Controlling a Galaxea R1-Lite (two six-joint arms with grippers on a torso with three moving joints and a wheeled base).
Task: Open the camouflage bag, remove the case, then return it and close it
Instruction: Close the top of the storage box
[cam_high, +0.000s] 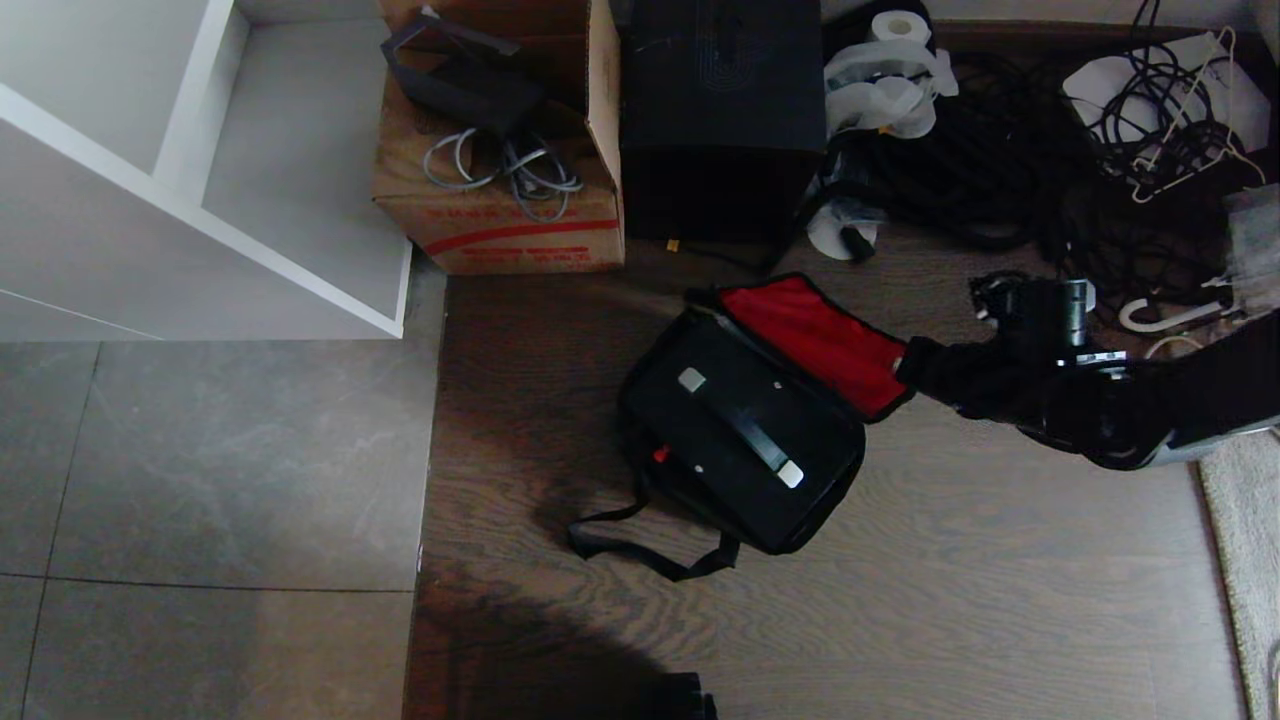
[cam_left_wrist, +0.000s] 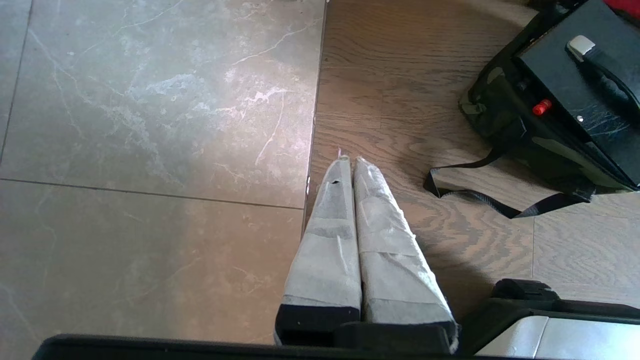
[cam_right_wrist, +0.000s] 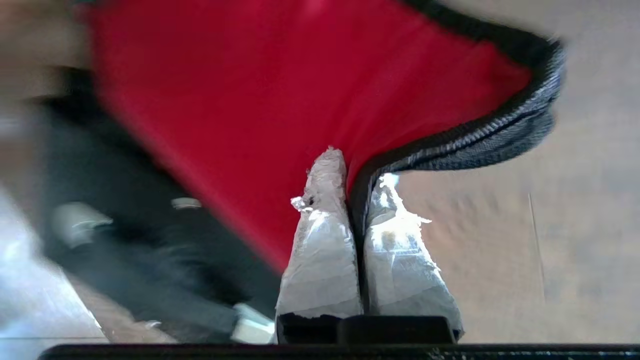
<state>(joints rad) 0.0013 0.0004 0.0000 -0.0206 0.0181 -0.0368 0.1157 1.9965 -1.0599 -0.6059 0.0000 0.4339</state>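
The right end effector (cam_right_wrist: 355, 190) is closed on the edge of the lid (cam_high: 820, 340) of the camouflage bag (cam_high: 745, 420). In the right wrist view, the black-trimmed lid rim is pinched between the two tape-wrapped fingers (cam_right_wrist: 325, 240), with the red lining of the lid spread beyond them. In the head view, the right end effector (cam_high: 905, 365) is seen at the lid's outer corner, and the right arm (cam_high: 1100, 400) is extended from the right edge of the scene across the wooden floor (cam_high: 950, 560).

The lid is held raised and folded back, so that the red inner panel is exposed. The bag is located on the wooden floor near the middle of the scene, just in front of a taller plain black box (cam_high: 720, 110). The case (cam_high: 740, 425) is seated inside the open bag, with its flat black top handle (cam_high: 745, 428) and pale metal end mounts facing up; a small red spot is visible on its side. The black shoulder strap (cam_high: 650, 550) is laid loose on the floor beside the bag.

The left end effector (cam_left_wrist: 348, 162) is held above the floor, at the seam between the grey tiles (cam_left_wrist: 150, 125) and the wood, well apart from the bag, with its wrapped fingers pressed together and nothing between them.

A brown cardboard carton (cam_high: 500, 170) containing cables is positioned beside the black box, a white shelf unit (cam_high: 200, 180) to the left, and a tangle of black cables (cam_high: 1000, 170) behind the right arm.
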